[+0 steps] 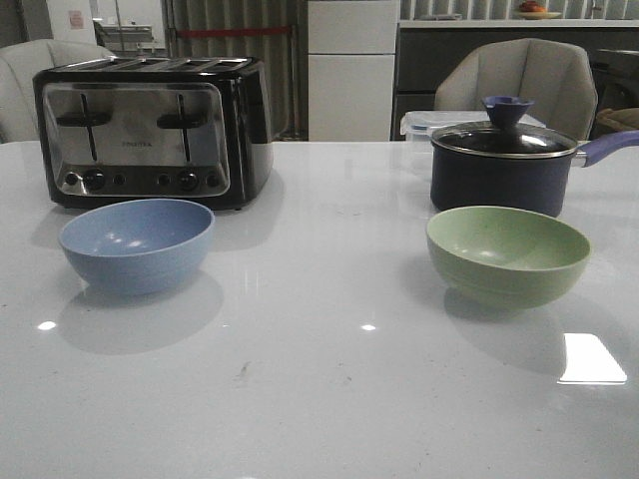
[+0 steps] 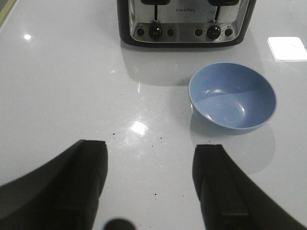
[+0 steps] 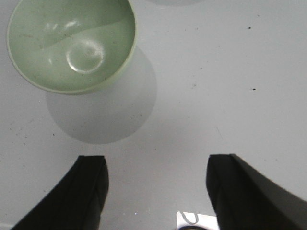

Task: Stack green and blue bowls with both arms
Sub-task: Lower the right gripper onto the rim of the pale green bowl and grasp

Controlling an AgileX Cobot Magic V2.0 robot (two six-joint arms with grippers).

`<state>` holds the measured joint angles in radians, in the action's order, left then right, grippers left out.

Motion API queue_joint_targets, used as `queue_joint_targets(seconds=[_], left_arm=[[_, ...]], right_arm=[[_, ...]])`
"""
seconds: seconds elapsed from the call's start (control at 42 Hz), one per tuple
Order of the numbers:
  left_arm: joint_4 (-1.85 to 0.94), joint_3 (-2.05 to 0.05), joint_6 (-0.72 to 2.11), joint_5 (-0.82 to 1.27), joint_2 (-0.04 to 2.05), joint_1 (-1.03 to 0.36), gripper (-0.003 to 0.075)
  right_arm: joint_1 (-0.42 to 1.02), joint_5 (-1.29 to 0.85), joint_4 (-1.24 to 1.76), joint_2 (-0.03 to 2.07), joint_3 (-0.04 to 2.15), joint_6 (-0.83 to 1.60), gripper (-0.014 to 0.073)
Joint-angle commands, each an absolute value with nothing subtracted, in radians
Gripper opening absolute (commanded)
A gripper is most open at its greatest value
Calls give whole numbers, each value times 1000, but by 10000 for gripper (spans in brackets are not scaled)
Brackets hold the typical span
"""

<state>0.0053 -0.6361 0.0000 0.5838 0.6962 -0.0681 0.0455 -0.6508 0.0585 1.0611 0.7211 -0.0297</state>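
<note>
Bowls apart, blue bowl (image 1: 136, 244), green bowl (image 1: 507, 253), upright.

Black-and-chrome four-slot toaster (image 1: 150, 130) back left on white table (image 1: 319, 399); navy lidded saucepan (image 1: 504, 165) back right, clear plastic container (image 1: 419, 125) behind it, chairs (image 1: 514, 75) beyond.

This looks like a kitchen or dining corner set up indoors. A toaster (image 1: 152, 130) and a lidded saucepan (image 1: 504, 165) stand on a glossy white table (image 1: 319, 399), with padded chairs (image 1: 519, 80) drawn up behind it. Farther back stand a white cabinet (image 1: 351, 70) and a dark counter (image 1: 479, 40).
</note>
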Motion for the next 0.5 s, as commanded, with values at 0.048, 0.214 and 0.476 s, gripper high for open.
queue_joint_targets(seconds=[0.048,0.214,0.476], left_arm=[[0,-671,0,500,699,-72,462],[0,-671,0,500,699,-72,454],[0,-671,0,500,699,-72,454]], right_arm=[[40,-597,115,1164,835,-19,552],[40,-604,163,1327,940,-19,552],[40,-608,184,1561,1085,-19,552]])
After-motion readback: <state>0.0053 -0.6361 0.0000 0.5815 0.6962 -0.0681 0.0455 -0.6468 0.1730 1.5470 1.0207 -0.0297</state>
